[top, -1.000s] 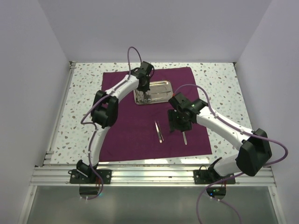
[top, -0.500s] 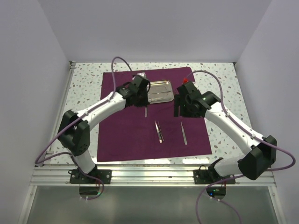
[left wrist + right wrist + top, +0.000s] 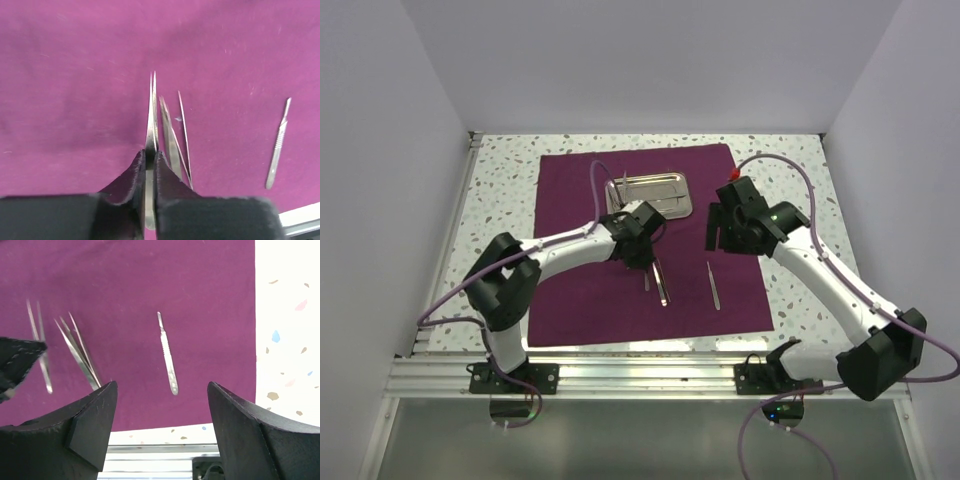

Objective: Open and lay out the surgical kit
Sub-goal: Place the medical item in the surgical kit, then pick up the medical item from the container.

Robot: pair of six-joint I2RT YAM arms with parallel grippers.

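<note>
White walls close in a speckled table; a dark purple cloth lies spread flat over its middle; a small shiny steel tray sits on the far part of the cloth, and something thin shows at its left end, too small to name.

Near the middle of the cloth the left gripper reaches in low from the left; its jaws are pressed together on a pair of tweezers, pinching them near the middle, the pointed tips sticking out past the fingers; whether the tips touch the cloth cannot be told.

Just beside the held pair a second pair lies flat on the cloth, nearly parallel to it, legs slightly apart; further right, well apart from both, a thin silver tool lies alone on the cloth, close to the cloth's near edge.

The right gripper hangs above the right part of the cloth, just right of the tray; its jaws are spread wide with nothing between them; its own camera looks down between the fingers at the thin silver tool, the two pairs off to the left.
</note>
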